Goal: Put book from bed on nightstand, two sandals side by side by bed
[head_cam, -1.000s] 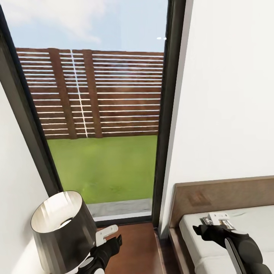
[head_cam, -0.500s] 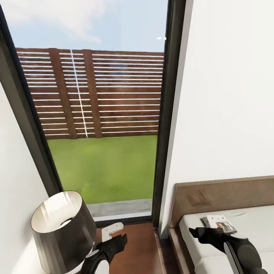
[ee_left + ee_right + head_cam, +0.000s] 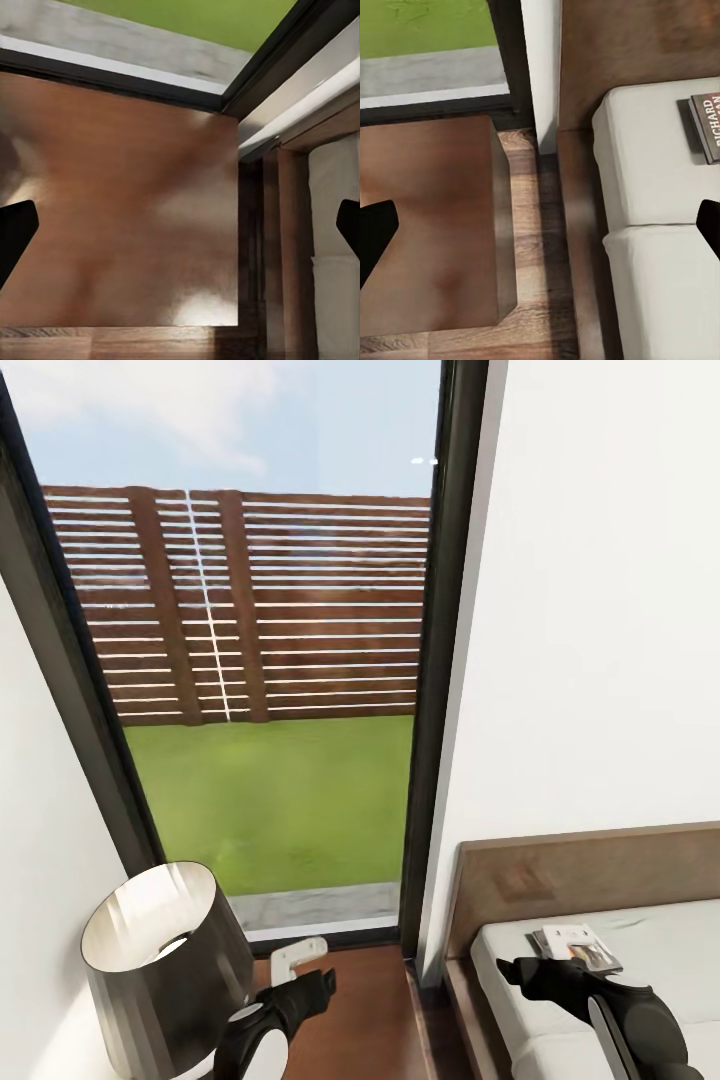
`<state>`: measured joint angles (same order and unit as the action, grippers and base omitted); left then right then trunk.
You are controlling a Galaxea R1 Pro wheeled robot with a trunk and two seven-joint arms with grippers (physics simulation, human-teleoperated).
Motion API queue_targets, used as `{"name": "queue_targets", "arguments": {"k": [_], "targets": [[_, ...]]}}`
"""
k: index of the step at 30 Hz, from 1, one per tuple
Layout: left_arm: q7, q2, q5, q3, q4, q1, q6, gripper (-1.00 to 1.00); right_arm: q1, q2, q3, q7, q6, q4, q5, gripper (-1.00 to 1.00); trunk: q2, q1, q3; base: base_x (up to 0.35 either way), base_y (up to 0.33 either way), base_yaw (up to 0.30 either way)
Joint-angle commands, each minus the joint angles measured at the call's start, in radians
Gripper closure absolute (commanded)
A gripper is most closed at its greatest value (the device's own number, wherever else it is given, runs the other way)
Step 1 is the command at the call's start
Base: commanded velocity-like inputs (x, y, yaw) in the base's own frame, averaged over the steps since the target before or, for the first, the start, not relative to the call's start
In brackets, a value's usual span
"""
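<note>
**Book on the bed, nightstand top bare**

In the head view the book (image 3: 575, 946) lies flat on the bed (image 3: 520, 960) at the lower right of the frame, near the headboard (image 3: 590, 875). In the right wrist view the book (image 3: 706, 126) sits at the right edge of the frame on the pale mattress, its white lettering partly cut off.

The right gripper (image 3: 535, 972) hovers just in front of the book, not touching it. Its dark fingertips sit at the opposite side edges of the wrist view, so the fingers are spread wide with nothing between them. The left gripper (image 3: 305, 990) hangs over the nightstand (image 3: 365, 1000) at the lower centre of the head view, beside the lamp (image 3: 165, 960); its fingers are likewise spread and empty.

The nightstand (image 3: 120, 210) top is bare glossy wood. Judging from this, nothing is finished: the book has yet to be picked up and carried across, and the sandals remain to be found and set by the bed.
</note>
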<state>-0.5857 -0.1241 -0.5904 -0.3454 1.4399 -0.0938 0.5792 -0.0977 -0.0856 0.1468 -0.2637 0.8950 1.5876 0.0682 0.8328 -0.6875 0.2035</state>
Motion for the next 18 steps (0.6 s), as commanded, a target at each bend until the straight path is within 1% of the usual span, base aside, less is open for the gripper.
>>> {"name": "queue_targets", "arguments": {"k": [1, 18], "targets": [[-0.01, 0.0, -0.011, -0.001, 0.001, -0.001, 0.001, -1.0, -0.001, 0.0, 0.001, -0.007, 0.004, 0.001, 0.007, -1.0, 0.001, 0.0, 0.002, 0.0, 0.0, 0.0], [-0.01, 0.0, -0.011, -0.001, 0.001, -0.001, 0.001, -1.0, -0.001, 0.0, 0.001, -0.007, 0.004, 0.001, 0.007, -1.0, 0.001, 0.0, 0.002, 0.0, 0.0, 0.0]]}}
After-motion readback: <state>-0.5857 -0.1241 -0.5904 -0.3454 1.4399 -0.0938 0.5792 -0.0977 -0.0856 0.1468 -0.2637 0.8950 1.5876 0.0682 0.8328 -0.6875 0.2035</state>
